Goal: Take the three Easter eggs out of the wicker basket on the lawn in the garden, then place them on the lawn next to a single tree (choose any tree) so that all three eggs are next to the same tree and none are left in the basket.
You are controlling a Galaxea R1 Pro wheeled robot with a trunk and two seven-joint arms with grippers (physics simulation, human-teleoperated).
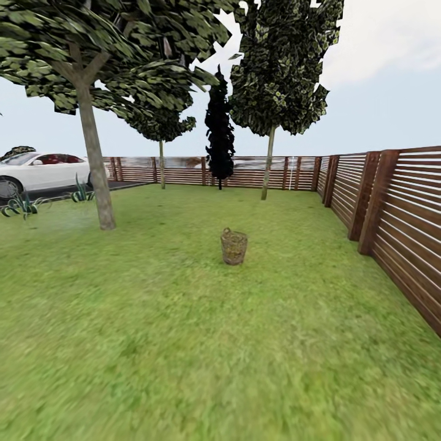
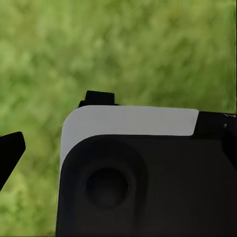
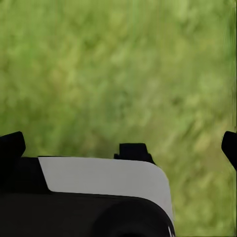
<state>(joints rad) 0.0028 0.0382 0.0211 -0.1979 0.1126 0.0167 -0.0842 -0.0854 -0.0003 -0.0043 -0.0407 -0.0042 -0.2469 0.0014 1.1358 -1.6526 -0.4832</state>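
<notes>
Slatted brown fence [image 1: 392, 208], white car [image 1: 43, 171], pale overcast sky [image 1: 380, 73].

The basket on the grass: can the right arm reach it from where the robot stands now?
Probably not. The basket stands far ahead on the lawn, a wide stretch of grass between; the right wrist view shows just grass below.

I'm looking out over a fenced garden: a wide lawn [image 1: 184, 343] with a slatted wooden fence [image 1: 392, 214] along the right and far sides. Trees [image 1: 92, 153] stand on the grass, and a white car [image 1: 43, 171] is parked beyond at the left.
</notes>
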